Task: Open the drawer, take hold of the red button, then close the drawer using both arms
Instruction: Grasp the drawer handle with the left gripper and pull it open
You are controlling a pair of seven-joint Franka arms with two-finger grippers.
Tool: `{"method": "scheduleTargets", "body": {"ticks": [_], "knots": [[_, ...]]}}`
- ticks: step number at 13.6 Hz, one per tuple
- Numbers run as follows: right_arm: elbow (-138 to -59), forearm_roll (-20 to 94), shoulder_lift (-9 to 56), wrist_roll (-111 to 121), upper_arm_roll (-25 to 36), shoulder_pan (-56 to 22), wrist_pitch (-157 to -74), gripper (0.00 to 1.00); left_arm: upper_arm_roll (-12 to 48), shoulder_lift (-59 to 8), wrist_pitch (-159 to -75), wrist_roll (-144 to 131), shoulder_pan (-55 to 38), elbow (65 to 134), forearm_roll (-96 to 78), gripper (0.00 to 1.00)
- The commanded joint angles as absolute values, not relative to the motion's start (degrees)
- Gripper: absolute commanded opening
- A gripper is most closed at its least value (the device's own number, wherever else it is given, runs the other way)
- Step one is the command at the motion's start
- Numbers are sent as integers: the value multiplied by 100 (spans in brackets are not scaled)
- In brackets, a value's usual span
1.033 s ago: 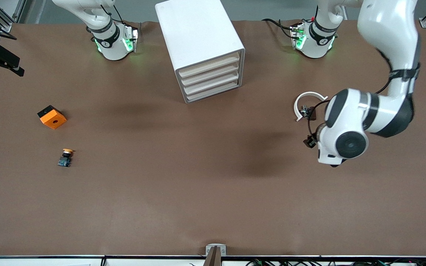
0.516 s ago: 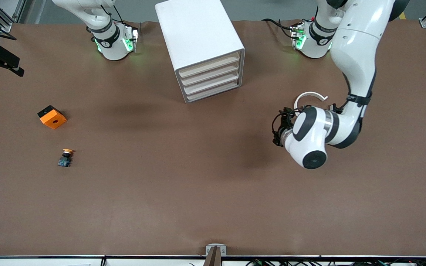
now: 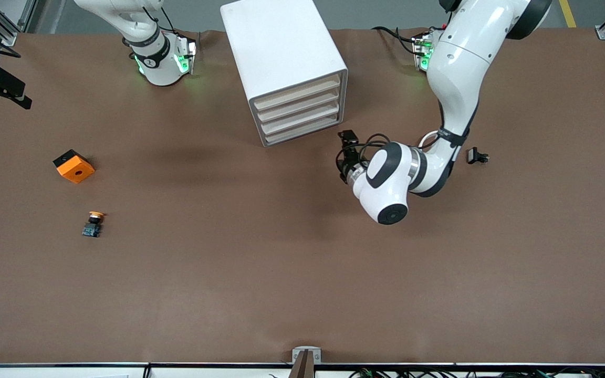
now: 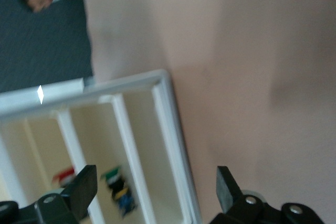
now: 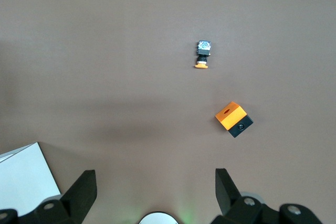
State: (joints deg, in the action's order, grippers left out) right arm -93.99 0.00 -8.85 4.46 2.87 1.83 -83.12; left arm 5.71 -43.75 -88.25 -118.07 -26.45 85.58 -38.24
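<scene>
I have the left gripper [image 3: 345,145] over bare table [image 3: 260,273], just off the cabinet's [image 3: 281,52] corner toward the left arm's end, at about four o'clock from the drawer faces and clear of them. In the left wrist view its jaws stand wide apart, nothing between them [image 4: 155,184].

The drawer [image 3: 302,133], lowest of the four, sits flush with the three above it. The left wrist view looks at the cabinet face [image 4: 168,129], blurred. A red patch [image 4: 64,174] and a small green, black and blue shape [image 4: 118,195] show there. I cannot tell whether either is the button, nor which compartment they belong to.

The right arm [image 3: 147,47] waits up near its base. Its gripper's [image 5: 155,182] jaws are spread and empty.

Toward nine o'clock on the table lies an orange cube [image 3: 74,166], with an orange-capped button [image 3: 93,223] at five o'clock from it, apart. A small black part [image 3: 477,156] lies at three o'clock from the left arm's wrist, and a white ring [image 3: 428,138] peeks out beside the forearm.
</scene>
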Motion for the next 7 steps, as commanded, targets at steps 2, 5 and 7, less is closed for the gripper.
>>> {"method": "scheduleTargets", "body": {"ticks": [2, 5, 7], "knots": [[-9501, 70, -1011, 501, 272, 229, -8358, 100, 527, -4579, -8684, -12172, -2856, 8402, -4454, 96], [-9510, 70, -1011, 501, 264, 220, -8367, 100, 527, -4693, -8342, -12462, -2953, 8402, -4990, 82], [-9510, 70, -1011, 501, 264, 211, -8376, 100, 527, -4693, -8140, -12620, -3084, 8411, -5106, 82]]}}
